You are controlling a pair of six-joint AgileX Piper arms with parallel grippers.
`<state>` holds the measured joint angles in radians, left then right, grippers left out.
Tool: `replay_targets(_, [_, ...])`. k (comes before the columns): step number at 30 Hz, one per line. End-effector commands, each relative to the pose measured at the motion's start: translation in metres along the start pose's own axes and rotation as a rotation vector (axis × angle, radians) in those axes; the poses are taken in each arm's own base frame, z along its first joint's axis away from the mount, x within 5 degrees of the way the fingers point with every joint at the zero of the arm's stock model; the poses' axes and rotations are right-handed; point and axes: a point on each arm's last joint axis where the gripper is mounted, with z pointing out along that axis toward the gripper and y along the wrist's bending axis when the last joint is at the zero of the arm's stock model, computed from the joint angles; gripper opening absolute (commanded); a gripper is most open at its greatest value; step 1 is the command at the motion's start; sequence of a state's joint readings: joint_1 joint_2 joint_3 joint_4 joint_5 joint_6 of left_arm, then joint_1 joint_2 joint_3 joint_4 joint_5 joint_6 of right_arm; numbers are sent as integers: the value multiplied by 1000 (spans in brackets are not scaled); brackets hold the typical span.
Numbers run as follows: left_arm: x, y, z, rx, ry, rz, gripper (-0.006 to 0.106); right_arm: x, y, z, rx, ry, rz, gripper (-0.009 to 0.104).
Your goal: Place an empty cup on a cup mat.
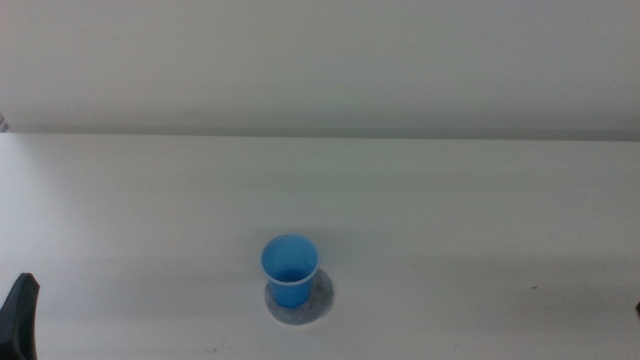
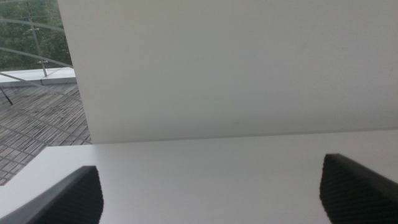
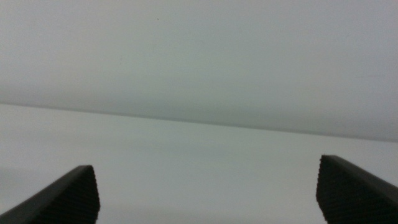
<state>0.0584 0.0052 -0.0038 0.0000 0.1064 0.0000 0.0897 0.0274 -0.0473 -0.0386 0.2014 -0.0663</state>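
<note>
The bright blue cup (image 1: 290, 270) stands upright and empty on the round speckled grey cup mat (image 1: 312, 303) in the middle view, near the table's front centre. My left gripper (image 1: 20, 315) shows only as a dark tip at the bottom left edge, well away from the cup. In the left wrist view my left gripper (image 2: 211, 190) has its jaws wide apart with nothing between them. In the right wrist view my right gripper (image 3: 208, 193) is likewise open and empty; it barely shows at the middle view's right edge. Neither wrist view shows the cup or mat.
The white table (image 1: 480, 220) runs back to a plain white wall (image 1: 320, 60). The left wrist view shows the table's far corner (image 2: 56, 155) with an outdoor deck and railing (image 2: 37, 106) beyond it.
</note>
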Motion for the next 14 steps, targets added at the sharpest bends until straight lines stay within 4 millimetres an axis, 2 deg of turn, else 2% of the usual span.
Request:
replay_targets(1, [11,0,-1,8,-13,0,94,11,1,-2,10,-26,-8,93])
replay_targets(5, [11,0,-1,8,-11,0,94,27,2,1,5,37,-10,93])
replay_targets(14, [11,0,-1,8,-11,0,94,27,2,1,4,39,-8,93])
